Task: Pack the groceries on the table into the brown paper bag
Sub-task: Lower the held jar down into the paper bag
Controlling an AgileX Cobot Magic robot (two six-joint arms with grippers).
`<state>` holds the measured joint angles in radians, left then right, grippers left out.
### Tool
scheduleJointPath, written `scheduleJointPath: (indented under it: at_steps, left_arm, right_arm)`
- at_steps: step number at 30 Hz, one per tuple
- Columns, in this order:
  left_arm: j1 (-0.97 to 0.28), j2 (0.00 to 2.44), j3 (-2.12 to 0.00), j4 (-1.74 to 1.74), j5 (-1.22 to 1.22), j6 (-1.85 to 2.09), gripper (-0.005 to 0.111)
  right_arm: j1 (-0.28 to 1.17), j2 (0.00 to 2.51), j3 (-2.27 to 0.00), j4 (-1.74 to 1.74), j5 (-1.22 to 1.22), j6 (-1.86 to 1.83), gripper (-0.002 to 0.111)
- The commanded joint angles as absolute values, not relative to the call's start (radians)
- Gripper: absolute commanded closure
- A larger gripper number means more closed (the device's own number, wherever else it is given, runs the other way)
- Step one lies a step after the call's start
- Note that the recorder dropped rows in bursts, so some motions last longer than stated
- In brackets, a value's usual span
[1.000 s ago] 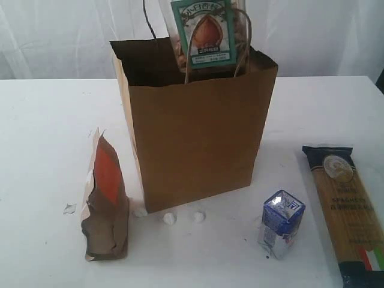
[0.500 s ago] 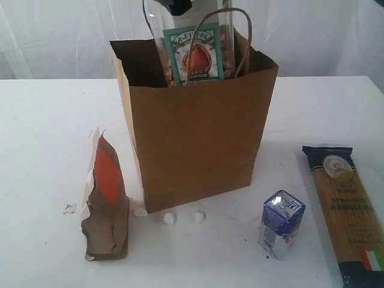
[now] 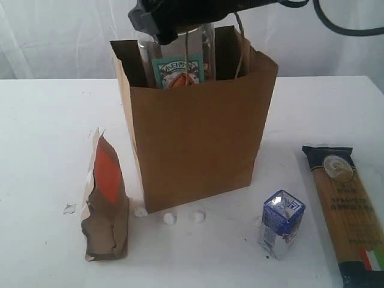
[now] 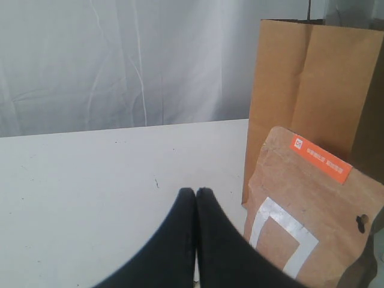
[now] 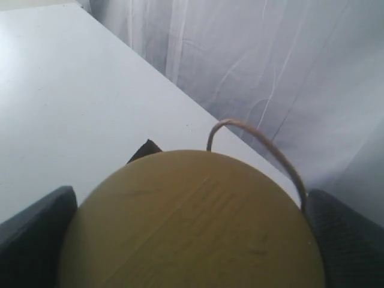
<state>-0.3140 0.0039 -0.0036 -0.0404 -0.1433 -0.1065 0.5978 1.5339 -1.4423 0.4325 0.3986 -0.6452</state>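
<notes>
Here the right gripper [image 3: 180,18] hangs over the mouth of the brown paper bag [image 3: 198,138], its jaws spread wide and clamped on either side of the tan-lidded clear jar [image 3: 177,66]. Gripping at the lid keeps the jar upright and lets it pass between the bag's walls, beside the twisted handle [image 5: 258,141]. The jar is about half below the rim and, by my reading, not yet set down. Its teal label shows a brown nut under Chinese characters too small to read. The bag stands open at the middle of the table [image 3: 48,120], probably so both arms can reach it. To its near left stands the brown pouch [image 3: 105,198], whose orange tab bears white print I cannot make out. The left gripper [image 4: 196,198] waits beside it, fingers pressed together and empty. At the near right are the small blue-white carton [image 3: 281,223], print illegible, and the long spaghetti packet [image 3: 348,210], lettered "SPAGHE…" above a tricolour stripe.
</notes>
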Motion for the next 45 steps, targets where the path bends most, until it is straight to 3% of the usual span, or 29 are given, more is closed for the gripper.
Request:
scheduleJointPath:
  at_steps: [1,4,8,11,22,33,45]
  left_arm:
    - [-0.311,0.000,0.000,-0.048,-0.148,-0.105,0.107]
    - [-0.311,0.000,0.000,-0.048,-0.148,-0.105,0.107]
    - [-0.311,0.000,0.000,-0.048,-0.148,-0.105,0.107]
    - [-0.311,0.000,0.000,-0.048,-0.148,-0.105,0.107]
    - [-0.311,0.000,0.000,-0.048,-0.148,-0.105,0.107]
    - [-0.311,0.000,0.000,-0.048,-0.148,-0.105,0.107]
    - [-0.311,0.000,0.000,-0.048,-0.148,-0.105,0.107]
  right_arm:
    - [0.600,1.528,-1.440,0.450,0.403,-0.644,0.108]
    - [0.600,1.528,-1.440,0.446,0.411,-0.654,0.098]
    - [0.600,1.528,-1.440,0.443,0.403,-0.654,0.060]
    - [0.600,1.528,-1.440,0.441,0.359,-0.649,0.043]
    - [0.596,1.547,-1.440,0.310,0.361,-0.642,0.042]
    - [0.596,1.558,-1.440,0.310,0.386,-0.533,0.020]
    - [0.566,1.572,-1.440,0.331,0.490,-0.441,0.020]
